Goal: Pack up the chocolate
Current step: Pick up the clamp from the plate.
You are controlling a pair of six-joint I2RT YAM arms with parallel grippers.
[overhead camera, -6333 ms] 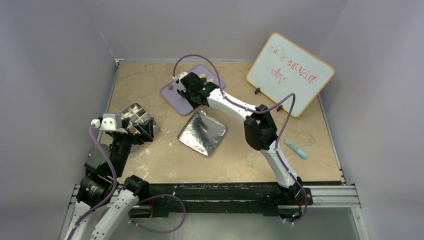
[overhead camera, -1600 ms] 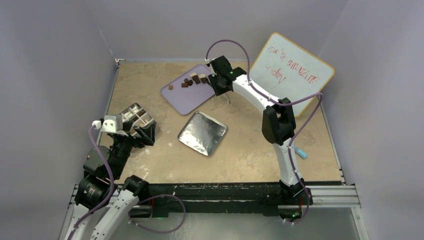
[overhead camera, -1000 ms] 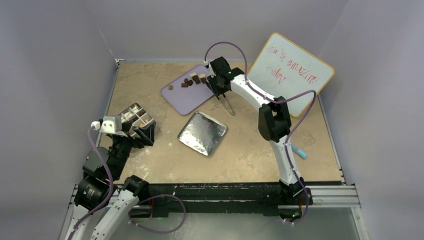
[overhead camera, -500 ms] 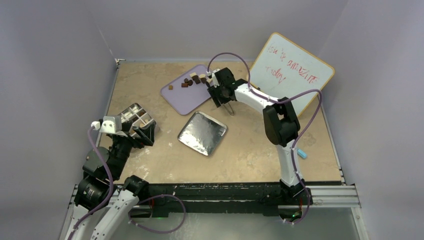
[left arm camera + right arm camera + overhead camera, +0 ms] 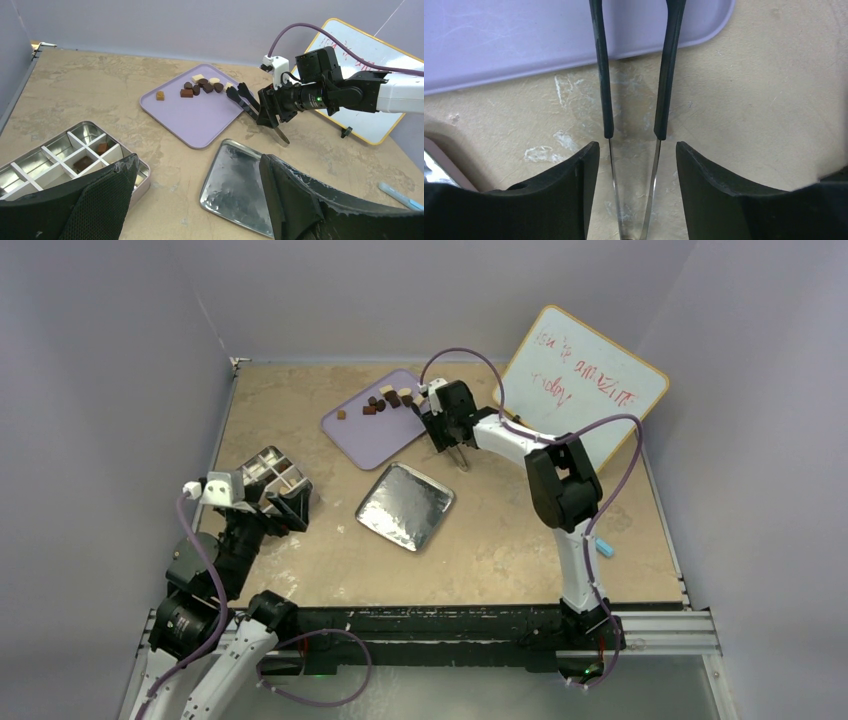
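Several small chocolate [image 5: 388, 398] lumps, dark, caramel and cream, lie at the far corner of a lilac tray [image 5: 368, 437]. The chocolate [image 5: 202, 86] also shows in the left wrist view. A divided tin box [image 5: 60, 152] at the left holds a couple of brown pieces [image 5: 102, 147]. My right gripper [image 5: 634, 150] is open. It straddles black-tipped metal tongs [image 5: 665, 75] lying by the tray's right edge, with a gap on both sides. My left gripper [image 5: 200, 200] hangs wide open and empty by the box [image 5: 270, 472].
A shiny silver square tin lid [image 5: 405, 505] lies mid-table, just in front of the tray. A whiteboard [image 5: 580, 385] leans at the back right, and a blue marker [image 5: 602, 545] lies at the right. Walls close off the left, back and right sides.
My right gripper has come from over the tray to the right and down over the tongs, and its jaws have widened. The left arm has stayed still.
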